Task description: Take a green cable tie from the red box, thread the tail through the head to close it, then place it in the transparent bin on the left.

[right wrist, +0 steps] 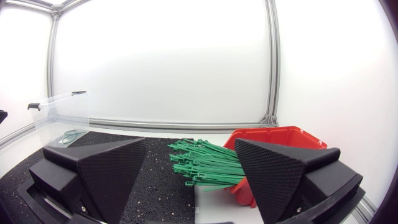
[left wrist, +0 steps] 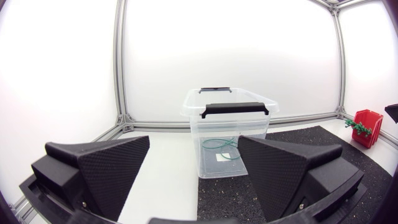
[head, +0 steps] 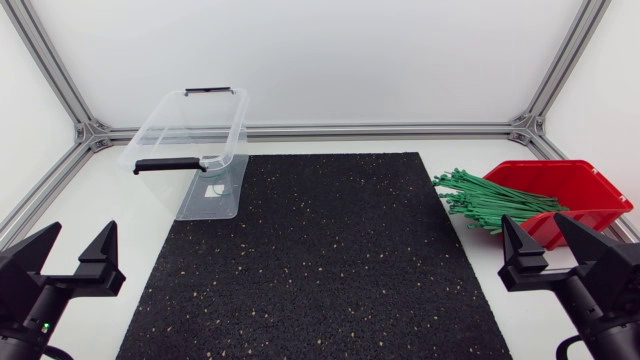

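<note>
Green plastic cable ties point(head: 490, 203) spill from red plastic box point(head: 575, 188) just ahead of right claw point(head: 534, 224), spread empty; left claw point(head: 80, 230), also spread, well apart

Red box point(head: 580, 185) partly hidden behind right gripper point(head: 534, 220) at four o'clock; left arm point(head: 28, 300) cut off at seven o'clock.

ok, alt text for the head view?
Open and empty, the left gripper and right gripper sit at the near corners, either side of a black mat. Green ties stick out of a red box at far right; a clear bin stands at the mat's far left corner.
</note>
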Controlling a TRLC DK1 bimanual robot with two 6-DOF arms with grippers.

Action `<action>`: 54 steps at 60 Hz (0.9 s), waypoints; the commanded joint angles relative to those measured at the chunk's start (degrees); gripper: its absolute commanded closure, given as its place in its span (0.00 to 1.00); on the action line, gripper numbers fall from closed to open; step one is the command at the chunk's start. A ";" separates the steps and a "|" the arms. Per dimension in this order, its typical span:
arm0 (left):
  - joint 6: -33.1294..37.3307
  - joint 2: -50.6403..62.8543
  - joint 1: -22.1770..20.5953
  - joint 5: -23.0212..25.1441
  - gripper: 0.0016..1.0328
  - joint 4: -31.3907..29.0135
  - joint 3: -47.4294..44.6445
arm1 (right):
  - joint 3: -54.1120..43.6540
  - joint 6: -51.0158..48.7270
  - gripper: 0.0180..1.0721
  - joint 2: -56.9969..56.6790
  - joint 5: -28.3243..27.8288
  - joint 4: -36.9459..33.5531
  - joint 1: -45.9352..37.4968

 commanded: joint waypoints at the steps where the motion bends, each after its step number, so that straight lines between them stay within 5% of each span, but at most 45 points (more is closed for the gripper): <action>1: -0.27 -0.41 0.15 -0.53 0.04 -0.54 -2.33 | -1.04 1.35 0.04 -0.62 0.36 -0.38 -0.43; 54: -0.27 -0.41 0.15 -0.53 0.04 -0.54 -2.33 | 2.48 1.70 0.04 -0.54 0.44 2.60 -1.93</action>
